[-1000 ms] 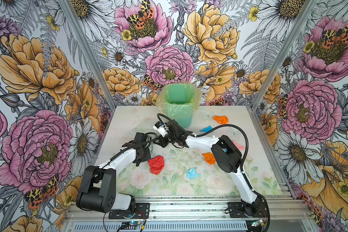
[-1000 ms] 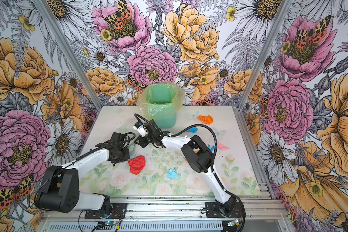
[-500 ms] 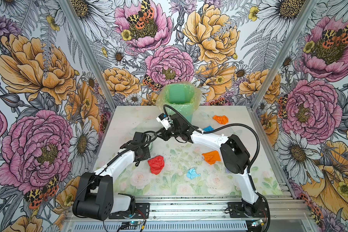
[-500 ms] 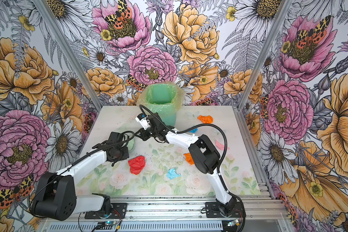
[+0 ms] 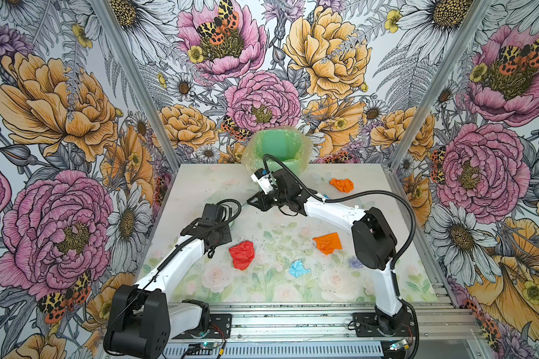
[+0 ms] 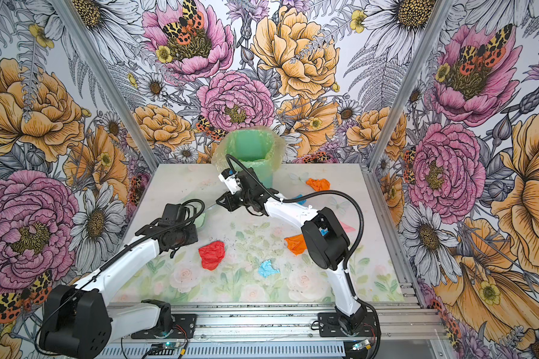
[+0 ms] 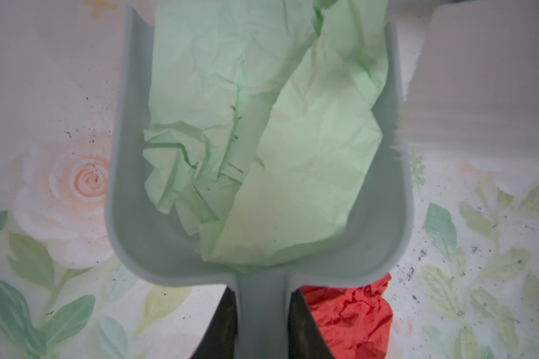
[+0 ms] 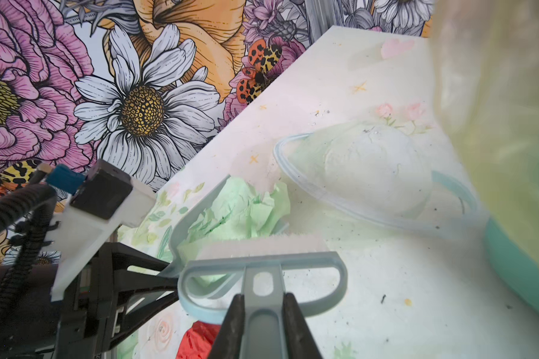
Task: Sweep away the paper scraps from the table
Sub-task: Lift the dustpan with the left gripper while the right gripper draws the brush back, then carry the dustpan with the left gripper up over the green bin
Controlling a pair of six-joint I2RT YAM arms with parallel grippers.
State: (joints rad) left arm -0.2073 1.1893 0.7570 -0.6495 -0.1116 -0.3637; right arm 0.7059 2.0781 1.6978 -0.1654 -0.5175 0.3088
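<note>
My left gripper [image 7: 263, 298] is shut on the handle of the grey-blue dustpan [image 7: 131, 217], which rests on the table [image 5: 199, 186] with a crumpled light green paper [image 7: 262, 124] inside. At the pan's mouth stands the brush [image 8: 262, 261], its handle clamped in my shut right gripper [image 8: 263, 301]. In a top view both grippers [image 5: 226, 223] [image 5: 254, 202] meet left of centre. Paper scraps lie loose: red [image 5: 242, 254] beside the pan handle, orange [image 5: 327, 243], light blue [image 5: 297, 269], and another orange [image 5: 342, 185] at the back right.
A green bin [image 5: 279, 149] lined with a thin plastic bag stands at the table's back edge, just behind my right wrist. A pink scrap [image 6: 346, 228] lies behind my right elbow. Floral walls close in three sides; metal rails [image 5: 293, 320] run along the front.
My right arm has moved a little toward the bin, the brush going with it. My right elbow has swung right, uncovering the near orange scrap.
</note>
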